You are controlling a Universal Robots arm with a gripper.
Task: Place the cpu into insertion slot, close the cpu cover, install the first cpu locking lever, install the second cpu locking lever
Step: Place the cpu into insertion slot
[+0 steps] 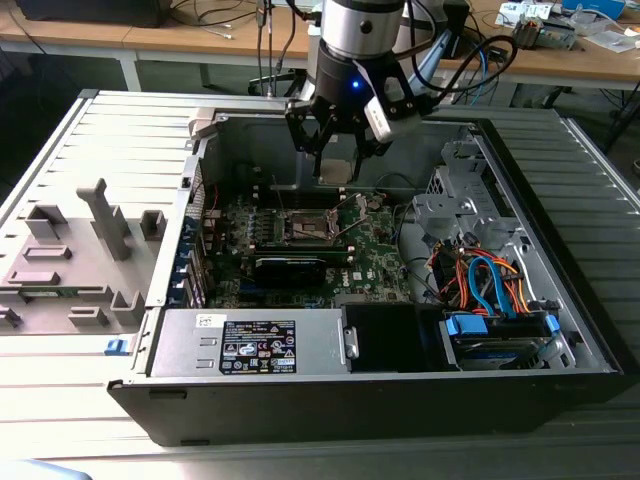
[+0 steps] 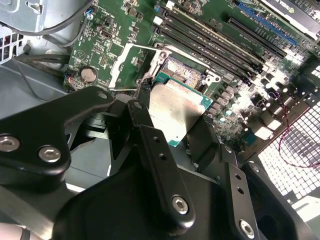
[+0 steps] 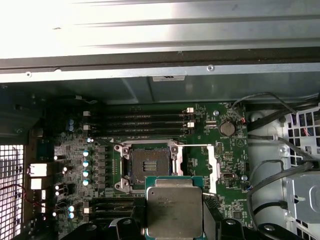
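The pincer [image 1: 338, 158] grips the cpu [image 3: 174, 210] by its edges; it hangs above the open insertion slot [image 3: 149, 166].

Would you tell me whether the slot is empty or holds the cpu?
Empty: the first wrist view shows the slot with bare contacts, and the cpu gripped in the tool.
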